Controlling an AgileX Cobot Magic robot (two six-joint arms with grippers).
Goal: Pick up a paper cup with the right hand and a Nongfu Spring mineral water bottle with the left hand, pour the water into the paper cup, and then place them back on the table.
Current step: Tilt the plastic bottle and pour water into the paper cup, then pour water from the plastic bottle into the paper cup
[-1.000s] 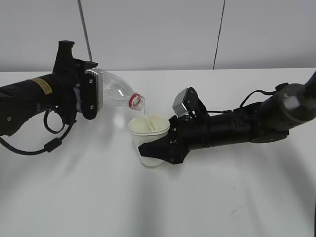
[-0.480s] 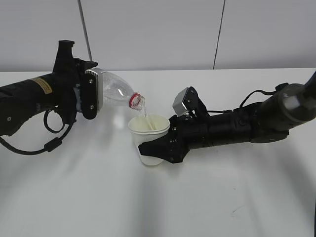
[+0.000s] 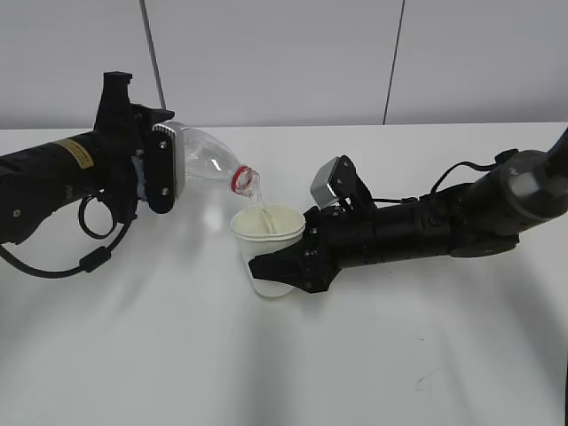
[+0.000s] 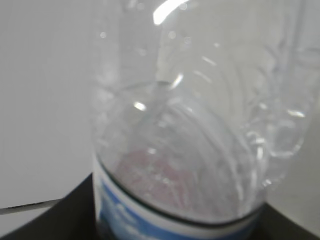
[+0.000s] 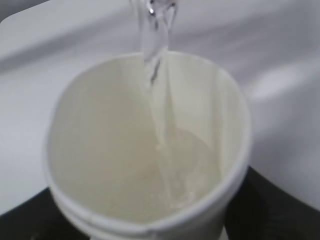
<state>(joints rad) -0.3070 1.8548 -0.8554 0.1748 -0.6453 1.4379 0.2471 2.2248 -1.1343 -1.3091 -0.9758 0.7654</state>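
On the plain white table, little has changed over the last second: the thin stream keeps running, so pouring is under way. The right hand is clamped round the small cream-white paper cup. Behind, the left hand grips the tilted clear ribbed plastic bottle, mouth just above the rim.

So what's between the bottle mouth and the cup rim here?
A thin stream of water falls from the bottle into the paper cup; the right wrist view shows it best.
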